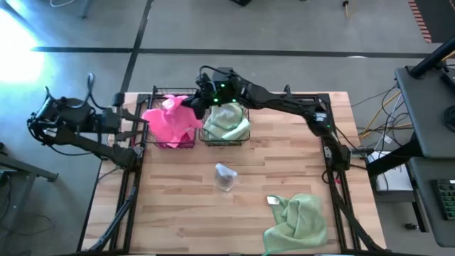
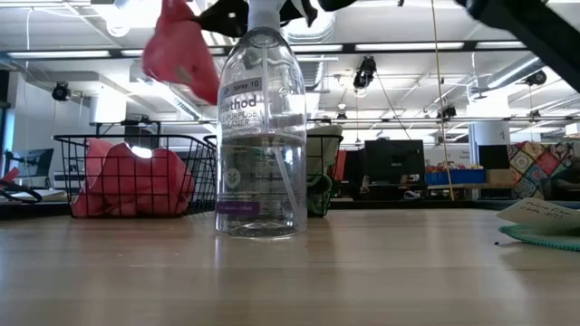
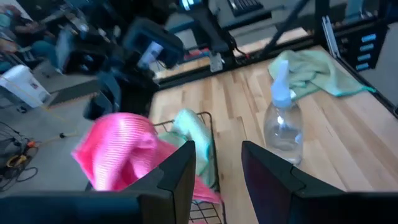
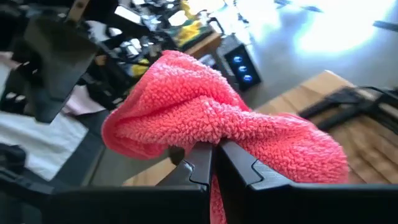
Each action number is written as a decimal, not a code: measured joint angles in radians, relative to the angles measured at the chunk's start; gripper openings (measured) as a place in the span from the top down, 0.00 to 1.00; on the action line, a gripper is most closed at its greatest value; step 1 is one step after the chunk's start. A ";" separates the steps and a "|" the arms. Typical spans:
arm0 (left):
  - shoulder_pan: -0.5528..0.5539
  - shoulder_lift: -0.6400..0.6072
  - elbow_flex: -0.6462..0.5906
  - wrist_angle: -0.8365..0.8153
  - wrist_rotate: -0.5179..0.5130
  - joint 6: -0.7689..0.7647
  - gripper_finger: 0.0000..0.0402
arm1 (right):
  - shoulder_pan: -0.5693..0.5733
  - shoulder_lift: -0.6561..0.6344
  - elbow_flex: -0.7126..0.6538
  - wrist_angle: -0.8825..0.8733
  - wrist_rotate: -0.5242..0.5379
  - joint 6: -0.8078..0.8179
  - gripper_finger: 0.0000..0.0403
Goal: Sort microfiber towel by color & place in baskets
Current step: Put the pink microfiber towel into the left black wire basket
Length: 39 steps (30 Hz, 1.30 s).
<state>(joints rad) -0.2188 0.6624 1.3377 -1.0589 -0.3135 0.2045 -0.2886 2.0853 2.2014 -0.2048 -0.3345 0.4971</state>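
A clear plastic spray bottle (image 1: 225, 176) stands near the middle of the light wooden worktop (image 1: 178, 213); seen from table height it fills the foreground and hides part of the baskets behind it. Two black wire-mesh baskets (image 1: 198, 139) sit side by side at the worktop's far edge, toward the far left corner. The left one holds bunched hot pink microfiber towels (image 1: 168, 125), the right one pale sage green microfiber towels (image 1: 227, 122).

The right pincer (image 4: 215, 163) hangs above the pink basket, fingers pressed together, pinching a hot pink microfiber towel (image 4: 211, 121) that droops around them. The left pincer (image 3: 215, 171) waits beyond the worktop's left edge, just beside the pink basket, fingers spread and holding nothing.

Another pale sage green towel (image 1: 297, 222) lies crumpled at the near right corner, a small white tag (image 1: 272, 200) beside it. The near left half of the worktop is bare wood.
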 joint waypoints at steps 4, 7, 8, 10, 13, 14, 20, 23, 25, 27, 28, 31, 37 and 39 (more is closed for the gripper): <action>0.000 -0.044 -0.013 0.000 -0.021 -0.003 0.71 | -0.001 0.112 0.158 0.009 -0.069 0.001 0.98; 0.000 -0.071 -0.032 0.003 -0.021 -0.006 0.71 | -0.009 0.120 0.127 0.116 -0.110 0.039 0.98; 0.000 -0.076 -0.037 0.003 -0.020 -0.010 0.71 | -0.013 0.120 0.126 0.105 -0.111 0.046 0.98; 0.000 -0.090 -0.045 0.004 -0.021 -0.014 0.71 | -0.024 0.122 0.125 0.105 -0.111 0.045 0.98; 0.000 -0.099 -0.050 0.005 -0.021 -0.013 0.71 | -0.039 0.120 0.125 0.113 -0.110 0.032 0.98; 0.000 -0.102 -0.051 0.006 -0.021 -0.010 0.71 | -0.041 0.120 0.125 0.114 -0.109 0.015 0.98; 0.000 -0.104 -0.050 0.011 -0.021 -0.004 0.71 | -0.053 0.119 0.127 0.113 -0.114 -0.054 0.98; 0.000 -0.105 -0.050 0.011 -0.021 -0.004 0.71 | -0.057 0.120 0.127 0.112 -0.084 -0.091 0.98; 0.000 -0.105 -0.050 0.011 -0.021 -0.004 0.71 | -0.058 0.120 0.127 0.112 -0.082 -0.115 0.98; 0.000 -0.105 -0.050 0.011 -0.021 -0.004 0.71 | -0.059 0.121 0.126 0.111 -0.082 -0.123 0.98; 0.000 -0.105 -0.050 0.011 -0.021 -0.004 0.71 | -0.060 0.122 0.126 0.111 -0.082 -0.134 0.98; 0.000 -0.105 -0.050 0.011 -0.021 -0.004 0.71 | -0.061 0.122 0.126 0.110 -0.082 -0.165 0.98; 0.000 -0.104 -0.051 0.011 -0.021 -0.004 0.71 | -0.061 0.122 0.125 0.110 -0.082 -0.195 0.95; 0.000 -0.104 -0.051 0.011 -0.021 -0.005 0.71 | -0.061 0.122 0.125 0.110 -0.082 -0.196 0.92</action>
<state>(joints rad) -0.2190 0.5583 1.2869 -1.0481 -0.3340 0.1993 -0.3496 2.2074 2.3268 -0.0945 -0.4168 0.3014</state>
